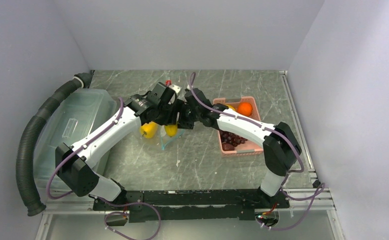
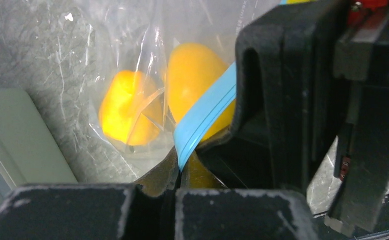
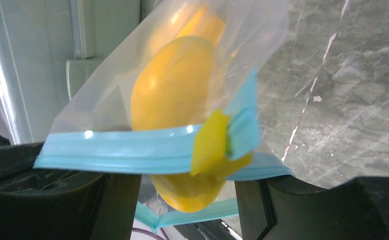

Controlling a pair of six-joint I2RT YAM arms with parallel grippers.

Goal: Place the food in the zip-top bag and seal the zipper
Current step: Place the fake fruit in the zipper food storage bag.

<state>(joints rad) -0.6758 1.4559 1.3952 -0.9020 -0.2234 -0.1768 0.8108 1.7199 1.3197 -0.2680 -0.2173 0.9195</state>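
Left gripper (image 2: 176, 197) pinched tight on the zipper (image 2: 205, 112) of the zip-top bag (image 1: 170, 140), mid-table. Right gripper (image 3: 185, 200) at its 3 o'clock, jaws apart astride the oblong fruit (image 3: 172, 100) at the mouth. Another yellow piece (image 2: 125, 107) lay inside. Basket (image 1: 242, 151), farther at 3 o'clock, held grapes (image 1: 232, 139) and orange ball (image 1: 244, 108).

Both arms stretch forward and inward, wrists nearly meeting; left tool (image 2: 175, 194) clamped, right tool (image 3: 187, 200) fingers apart.

Plain grey walls (image 1: 182, 30), grey-green marbled tabletop (image 1: 202, 165), translucent lidded bin (image 1: 77, 120) left, soft even light
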